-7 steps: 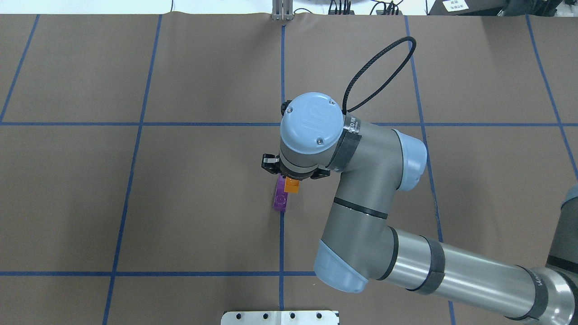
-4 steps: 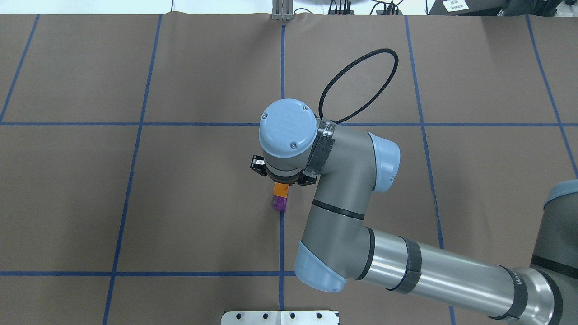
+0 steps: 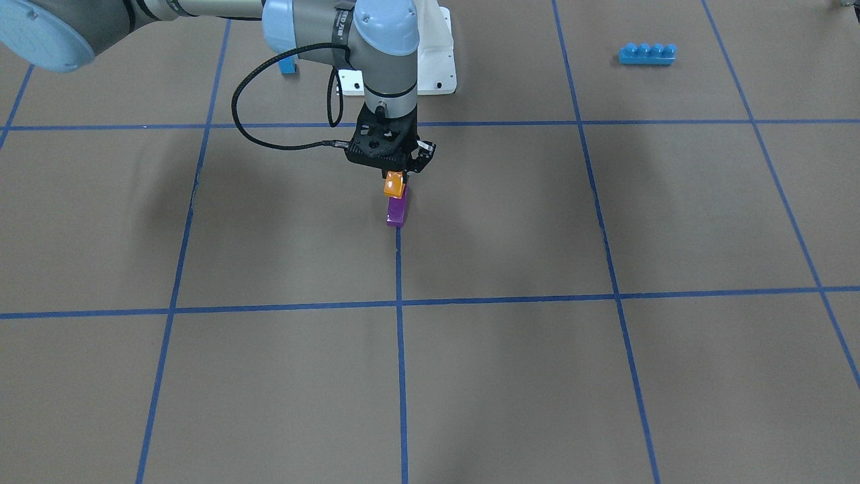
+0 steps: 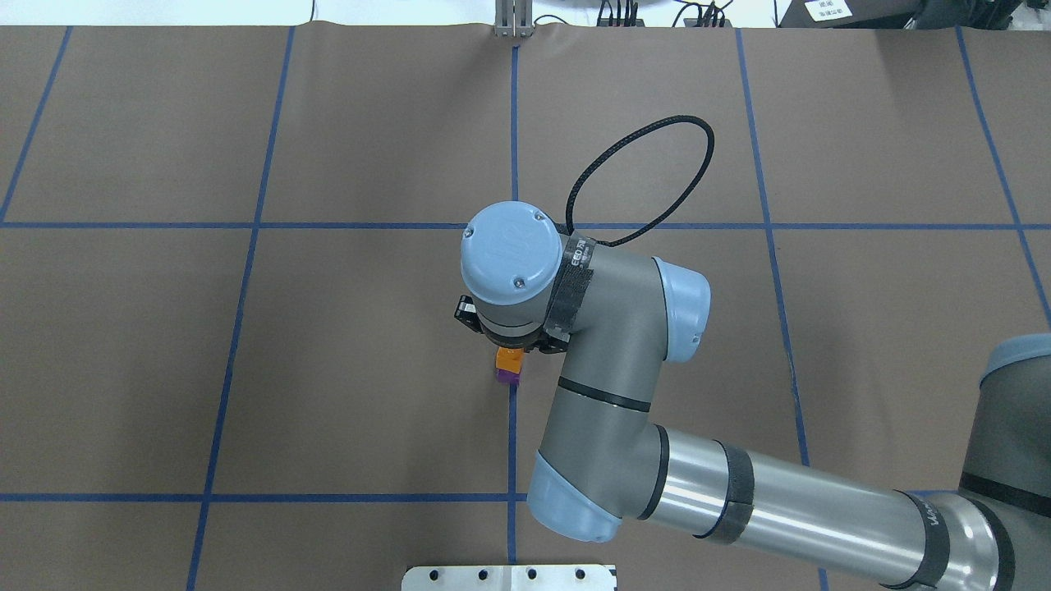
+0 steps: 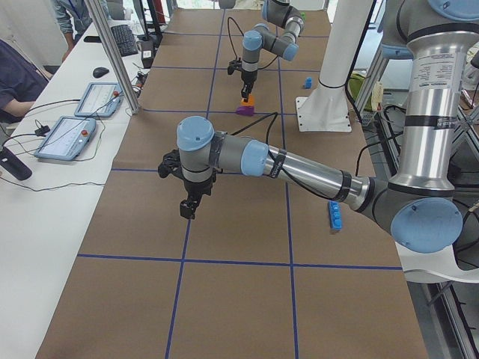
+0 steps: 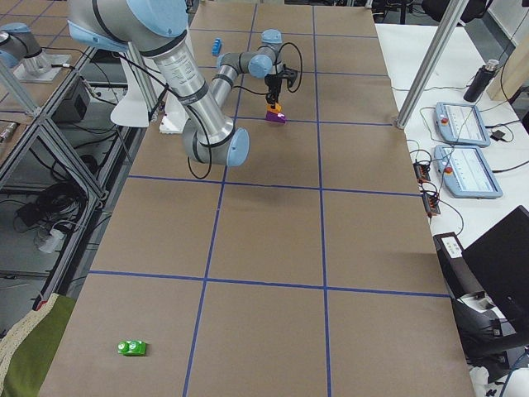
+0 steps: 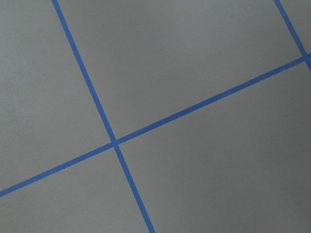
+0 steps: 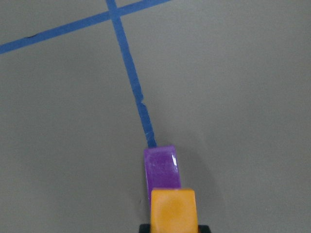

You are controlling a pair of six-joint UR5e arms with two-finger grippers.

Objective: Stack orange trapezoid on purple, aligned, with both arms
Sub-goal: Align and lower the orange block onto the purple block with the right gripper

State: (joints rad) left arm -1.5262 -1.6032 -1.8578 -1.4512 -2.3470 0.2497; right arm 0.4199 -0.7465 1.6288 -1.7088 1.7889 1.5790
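Nearest the left-end camera, the left end effector point(image 5: 187, 212) hangs over the desk point(image 3: 605, 370), well apart from the purple block point(image 5: 245, 111); whether it is open cannot be told. Farther off, the right end effector point(image 3: 396, 175) grips the orange trapezoid point(image 3: 394, 185) directly above the purple block, contact unclear.

Right arm point(image 4: 624, 410) extended, its right hand point(image 3: 397, 179) points straight down, closed tight on the orange trapezoid point(image 3: 393, 186). The left hand point(image 5: 188, 209), on a bent left arm point(image 5: 299, 166), also hangs downward, grip unreadable.
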